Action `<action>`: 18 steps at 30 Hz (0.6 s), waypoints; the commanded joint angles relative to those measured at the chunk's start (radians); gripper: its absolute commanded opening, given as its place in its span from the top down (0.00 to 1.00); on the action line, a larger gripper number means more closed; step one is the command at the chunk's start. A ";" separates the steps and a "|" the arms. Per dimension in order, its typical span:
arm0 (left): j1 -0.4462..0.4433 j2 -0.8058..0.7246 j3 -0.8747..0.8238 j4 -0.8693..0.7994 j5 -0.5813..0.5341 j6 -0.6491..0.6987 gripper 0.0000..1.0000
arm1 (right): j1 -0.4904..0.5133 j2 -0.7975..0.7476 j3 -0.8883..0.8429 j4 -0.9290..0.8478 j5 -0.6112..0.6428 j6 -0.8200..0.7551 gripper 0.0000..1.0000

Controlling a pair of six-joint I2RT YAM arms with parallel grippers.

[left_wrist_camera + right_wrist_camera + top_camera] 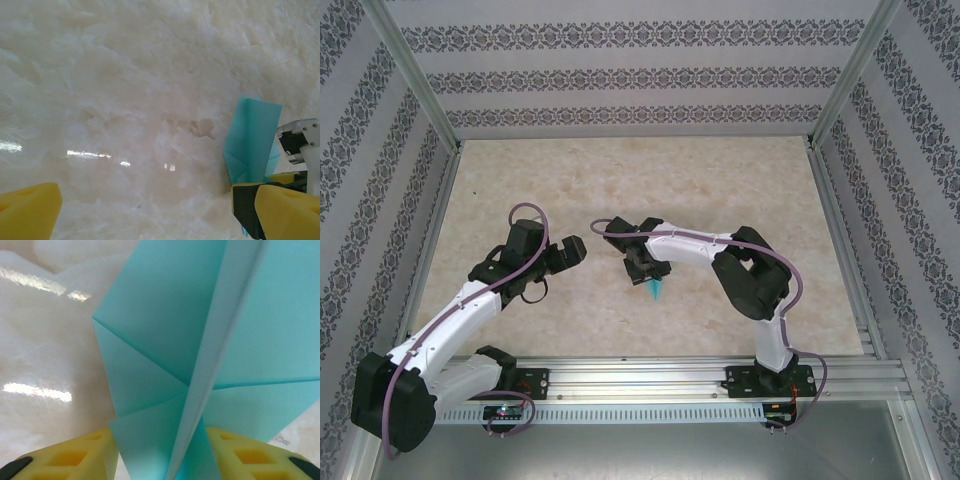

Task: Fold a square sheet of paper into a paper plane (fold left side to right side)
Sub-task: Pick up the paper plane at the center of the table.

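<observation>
Item: paper plane, 1 unit, creased and flapped; folding judged complete, already on the table. Lying at table centre, right gripper closing on it. Left gripper, 9 o'clock of it: jaws apart, empty.

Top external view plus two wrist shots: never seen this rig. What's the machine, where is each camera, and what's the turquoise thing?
These are two robot arms bolted at the near edge of a table. The top external view looks down from behind them. Each wrist view looks out past that arm's own yellow finger pads. The right gripper is closing on a folded turquoise paper plane, not yet pinched between its pads. The left gripper stands open beside it, holding nothing.
</observation>
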 commanded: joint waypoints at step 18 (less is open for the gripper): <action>0.007 0.004 0.006 -0.022 0.001 0.017 0.00 | -0.027 -0.086 -0.068 0.011 0.012 0.008 0.78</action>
